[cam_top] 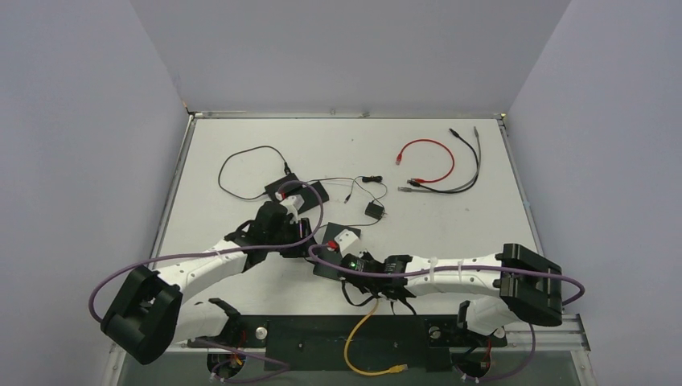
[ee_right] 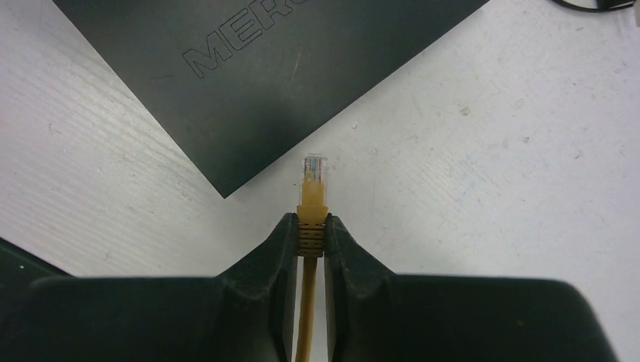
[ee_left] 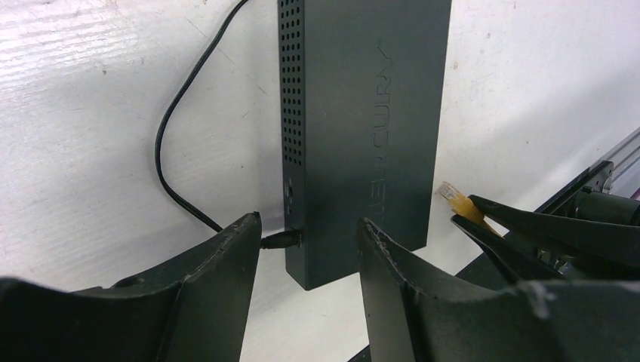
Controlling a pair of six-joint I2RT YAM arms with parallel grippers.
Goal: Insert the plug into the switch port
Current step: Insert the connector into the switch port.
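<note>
On the white desk [cam_top: 450,229] lies a flat dark-grey switch [ee_left: 355,113]. The left gripper [ee_left: 309,226] stands open at its end, while the right gripper [ee_right: 312,226] pinches the clear plug [ee_right: 313,170] on its yellow cable [ee_right: 306,317], beside the switch's corner. Square the plug to the hidden port before pushing.

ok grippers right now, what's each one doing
left gripper: open, at the end of the switch
right gripper: closed on the yellow plug
</note>
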